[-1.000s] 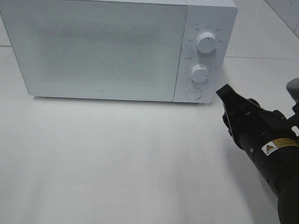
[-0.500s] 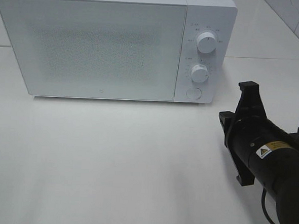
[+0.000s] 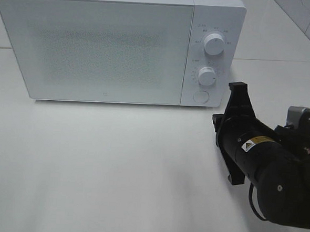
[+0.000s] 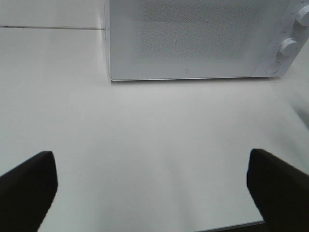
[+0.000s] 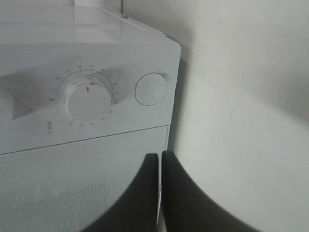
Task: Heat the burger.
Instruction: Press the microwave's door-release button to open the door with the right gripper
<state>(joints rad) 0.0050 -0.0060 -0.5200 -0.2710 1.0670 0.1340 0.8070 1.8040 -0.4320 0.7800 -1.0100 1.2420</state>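
The burger is out of view. A white microwave stands at the back of the table with its door closed; it also shows in the left wrist view and the right wrist view. My right gripper is shut with nothing between its fingers. It sits low at the microwave's right front corner, just short of the round button. My left gripper is open and empty, hanging over bare table in front of the microwave; the high view does not show it.
The control panel carries an upper knob, a lower knob and the round button under them. The white table stretches out in front. A tiled wall rises at the back right.
My right arm has rolled its wrist and moved left toward the microwave's control panel. Its jaws have gone from slightly apart to shut. The left gripper's state is the same.
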